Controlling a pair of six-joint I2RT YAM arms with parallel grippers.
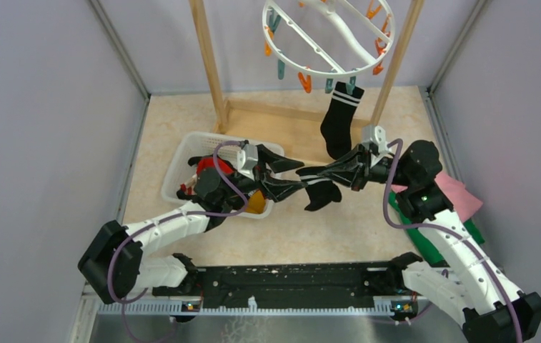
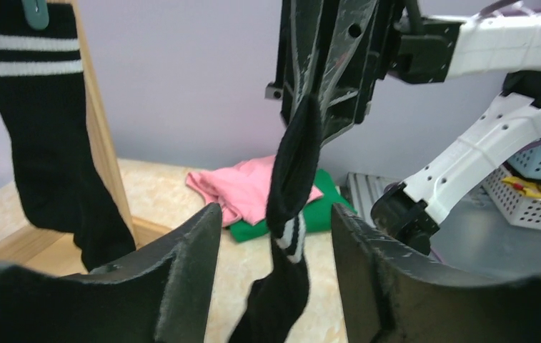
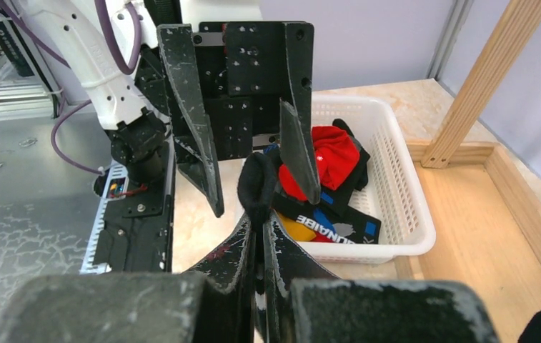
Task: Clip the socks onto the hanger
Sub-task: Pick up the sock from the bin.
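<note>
The white ring hanger with orange and teal pegs hangs at the top. One black sock with white stripes dangles from a teal peg. My right gripper is shut on a second black striped sock, held above the table; its cuff bulges past the fingertips. My left gripper is open, one finger on each side of that sock, not touching it. More socks lie in the basket: red, black with blue marks and yellow.
A white mesh basket sits under the left arm. The wooden rack frame stands at the back, its base board on the table. Pink cloth and green cloth lie beneath the right arm.
</note>
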